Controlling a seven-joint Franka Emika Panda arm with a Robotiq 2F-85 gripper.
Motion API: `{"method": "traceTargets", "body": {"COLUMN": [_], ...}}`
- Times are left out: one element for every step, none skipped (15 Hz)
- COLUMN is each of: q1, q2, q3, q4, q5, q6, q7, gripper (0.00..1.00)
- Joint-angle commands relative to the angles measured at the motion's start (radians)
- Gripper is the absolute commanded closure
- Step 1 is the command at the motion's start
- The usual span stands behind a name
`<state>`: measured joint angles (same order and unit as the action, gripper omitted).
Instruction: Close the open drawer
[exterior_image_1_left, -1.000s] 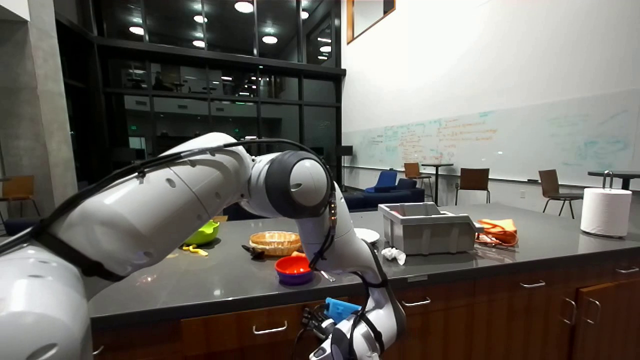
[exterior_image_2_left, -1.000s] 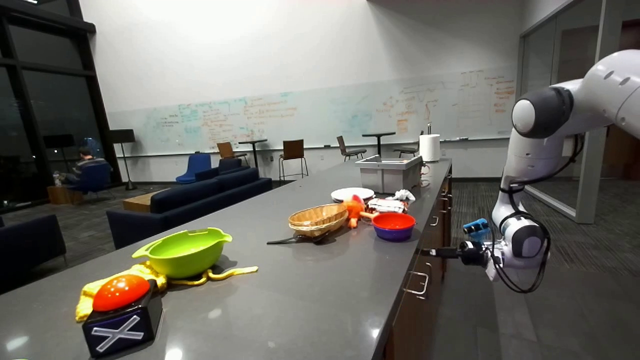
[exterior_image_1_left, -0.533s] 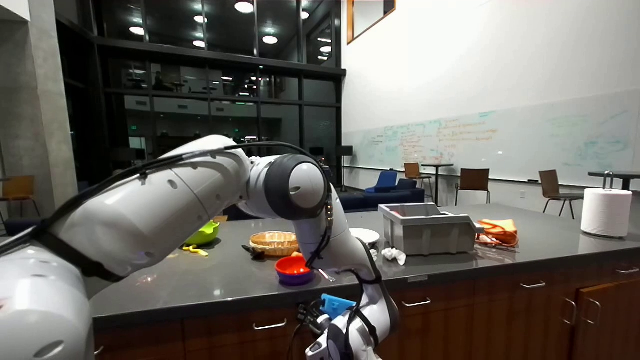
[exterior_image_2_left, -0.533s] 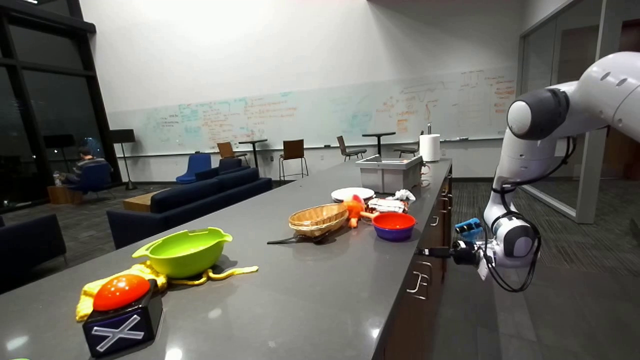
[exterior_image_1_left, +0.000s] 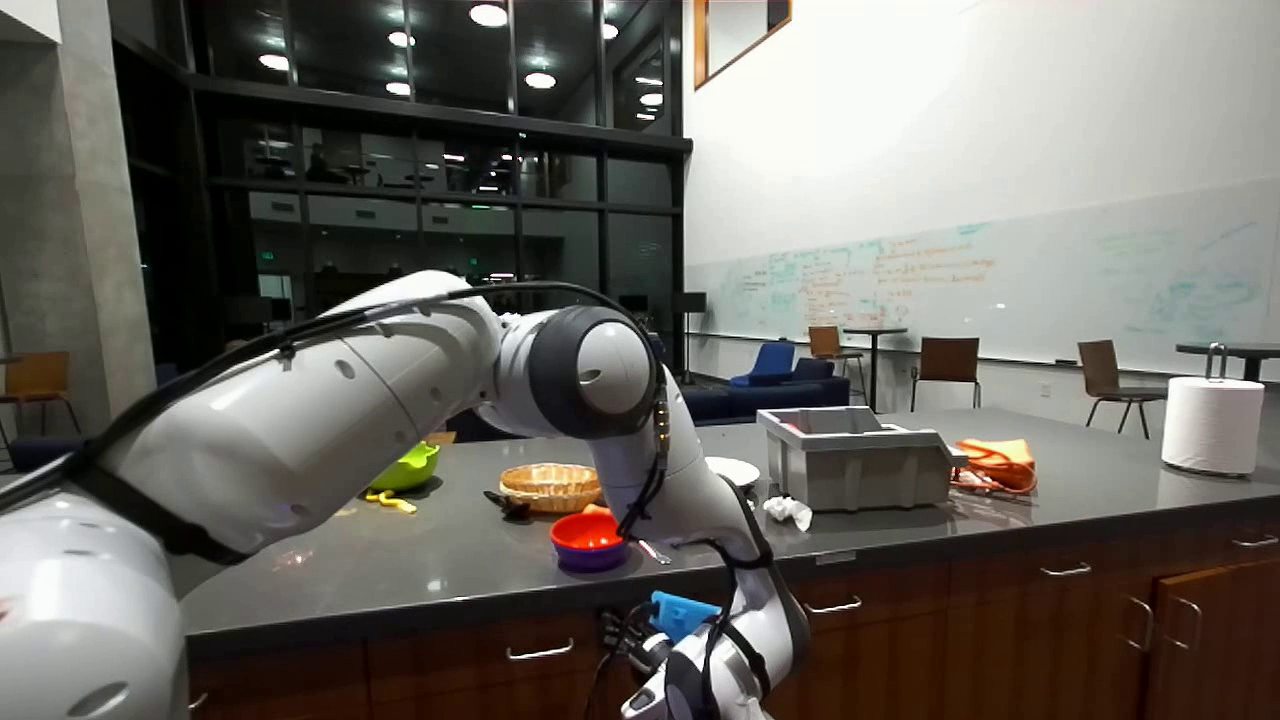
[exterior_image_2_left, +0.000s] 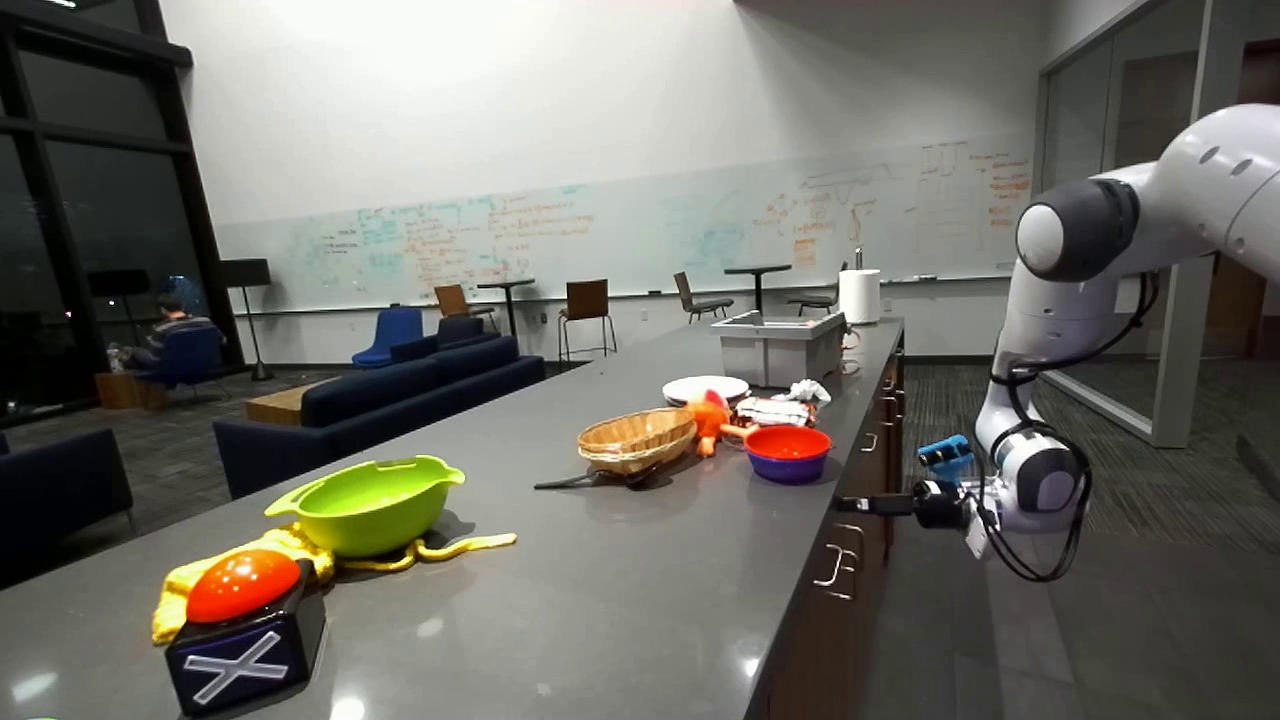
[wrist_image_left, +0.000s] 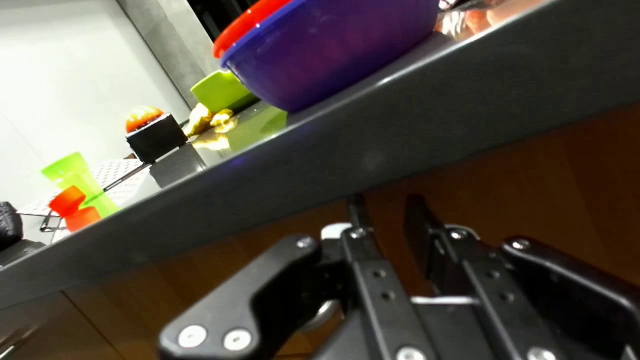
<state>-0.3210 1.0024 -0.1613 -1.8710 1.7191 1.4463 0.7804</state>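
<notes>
The reddish-brown wooden drawer (exterior_image_1_left: 470, 665) with its silver bar handle (exterior_image_1_left: 540, 653) sits toward seven o'clock in an exterior view, its front looking flush with its neighbours; at two o'clock from the handle is the black two-fingered gripper (wrist_image_left: 386, 212), spread with a gap between its fingers (wrist_image_left: 367, 255), though whether it touches the drawer I cannot tell. Above, on the glossy dark grey counter (exterior_image_1_left: 440, 570), a round red-and-purple bowl (exterior_image_1_left: 590, 557) stands near the edge, with an oval tan wicker basket (exterior_image_1_left: 550, 490) beyond it at eleven and a boxy grey plastic bin (exterior_image_1_left: 860, 470) at two.
</notes>
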Motion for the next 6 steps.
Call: {"method": "traceTargets", "body": {"q1": [0.004, 0.003, 0.002, 0.001, 0.001, 0.001], "q2": [0.002, 0.001, 0.001, -0.001, -0.002, -0.003], "q3": [-0.008, -0.009, -0.009, -0.009, -0.01, -0.01], "q4": [0.003, 0.003, 0.003, 0.002, 0.002, 0.002], "q5": [0.0, -0.002, -0.002, -0.002, -0.003, -0.003], "q6": [-0.011, -0.015, -0.02, -0.024, -0.026, -0.026], "q7": [0.002, 0.002, 0.003, 0.004, 0.005, 0.006], "gripper": [0.73, 0.73, 0.73, 0.73, 0.73, 0.73]}}
